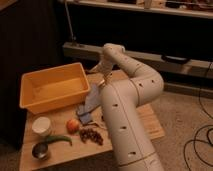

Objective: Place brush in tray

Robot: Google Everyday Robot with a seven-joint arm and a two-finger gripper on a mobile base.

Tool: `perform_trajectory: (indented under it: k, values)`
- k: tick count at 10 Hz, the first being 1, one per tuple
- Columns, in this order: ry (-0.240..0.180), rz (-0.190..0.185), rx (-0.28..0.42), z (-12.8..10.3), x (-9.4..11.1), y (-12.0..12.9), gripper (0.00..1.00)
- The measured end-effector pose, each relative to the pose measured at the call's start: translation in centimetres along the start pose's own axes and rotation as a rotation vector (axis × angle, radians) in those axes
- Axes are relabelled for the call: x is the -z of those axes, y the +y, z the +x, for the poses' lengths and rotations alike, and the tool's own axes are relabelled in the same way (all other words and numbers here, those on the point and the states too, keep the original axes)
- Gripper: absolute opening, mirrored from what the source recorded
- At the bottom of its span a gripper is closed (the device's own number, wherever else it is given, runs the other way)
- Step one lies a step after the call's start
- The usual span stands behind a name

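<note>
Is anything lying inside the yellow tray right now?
No, the yellow tray shows only its bare floor, and the claw hangs just beyond the tray's right rim.

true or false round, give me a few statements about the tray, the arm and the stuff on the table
1. The yellow tray has nothing in it. True.
2. The end effector hangs over the middle of the tray. False: it is beside the tray's corner nearest the arm, outside the rim.
3. The white cup stands inside the tray. False: it is on the wooden table, in front of the tray.
4. A green pepper lies on the table next to the metal cup. True.
</note>
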Motion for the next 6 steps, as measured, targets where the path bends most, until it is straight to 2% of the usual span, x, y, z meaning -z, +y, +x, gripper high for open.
perform_trajectory:
  k: [3,6]
  values:
    - [0.033,0.021,-0.016,0.1,-1.7,-0.1,0.8]
    - [0.036,0.024,-0.017,0.1,-1.9,-0.1,0.8]
